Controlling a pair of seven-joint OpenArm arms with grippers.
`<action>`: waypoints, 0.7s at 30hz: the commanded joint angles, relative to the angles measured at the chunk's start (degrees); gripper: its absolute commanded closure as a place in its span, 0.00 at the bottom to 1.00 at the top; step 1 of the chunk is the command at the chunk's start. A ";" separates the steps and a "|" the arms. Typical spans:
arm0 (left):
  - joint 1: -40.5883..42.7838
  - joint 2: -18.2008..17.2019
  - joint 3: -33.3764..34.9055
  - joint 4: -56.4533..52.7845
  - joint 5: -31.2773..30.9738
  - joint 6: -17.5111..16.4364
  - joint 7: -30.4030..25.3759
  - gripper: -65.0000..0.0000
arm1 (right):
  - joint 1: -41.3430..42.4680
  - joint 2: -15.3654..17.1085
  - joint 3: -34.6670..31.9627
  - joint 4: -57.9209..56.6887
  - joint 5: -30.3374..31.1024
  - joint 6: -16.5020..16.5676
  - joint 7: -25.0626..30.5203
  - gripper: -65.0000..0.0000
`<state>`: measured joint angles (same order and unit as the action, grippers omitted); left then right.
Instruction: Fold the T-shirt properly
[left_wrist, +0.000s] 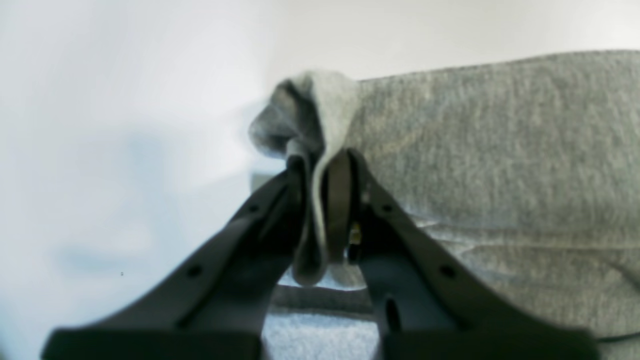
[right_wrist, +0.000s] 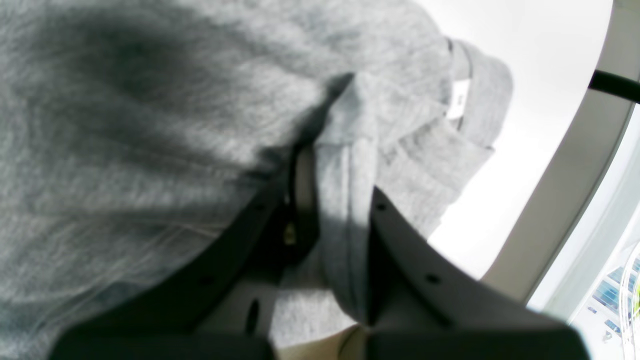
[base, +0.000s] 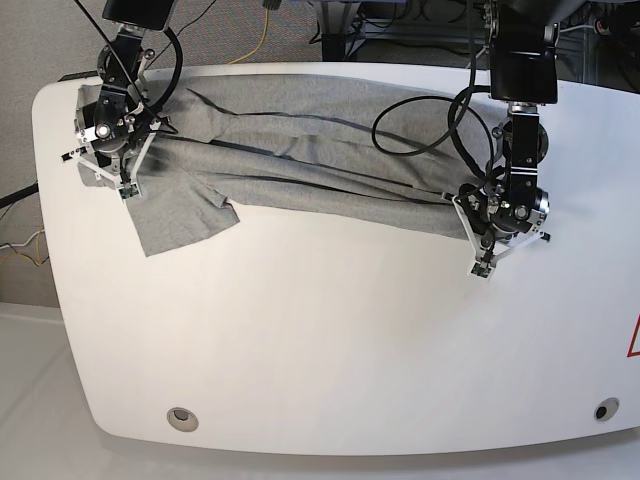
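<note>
The heather-grey T-shirt (base: 330, 150) lies bunched in a long band across the far half of the white table (base: 330, 340). One sleeve (base: 180, 220) lies flat at the left of the base view. My left gripper (left_wrist: 322, 167) is shut on a pinched fold of the T-shirt (left_wrist: 500, 150) at the band's right end. That arm (base: 505, 210) is on the right of the base view. My right gripper (right_wrist: 335, 170) is shut on a fold of the T-shirt (right_wrist: 125, 150), near the collar with its white label (right_wrist: 459, 100). Its arm (base: 108, 140) is at the far left.
Black cables (base: 420, 130) loop over the shirt beside the left arm. Two round holes (base: 181, 418) (base: 601, 410) sit near the table's front edge. A red mark (base: 633, 340) shows at the right rim. The table's far left corner is close behind the right arm.
</note>
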<state>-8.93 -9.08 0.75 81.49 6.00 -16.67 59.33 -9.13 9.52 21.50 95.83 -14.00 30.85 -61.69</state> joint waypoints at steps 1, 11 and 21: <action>-1.23 -0.28 -0.09 0.75 0.02 -0.08 1.20 0.95 | -1.47 -0.95 -0.35 -3.30 3.23 1.98 -2.18 1.00; -4.48 -0.46 -0.09 0.84 -0.07 -0.08 4.71 0.78 | -1.47 -0.77 -0.35 -2.78 3.67 1.98 -2.18 0.67; -4.83 -0.54 0.26 6.90 0.02 -0.17 4.98 0.38 | -1.73 -0.86 -0.35 1.97 3.76 1.98 -2.18 0.47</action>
<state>-12.56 -9.15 0.97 85.38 5.78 -16.91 64.77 -9.61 9.96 21.78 98.08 -14.68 30.13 -61.17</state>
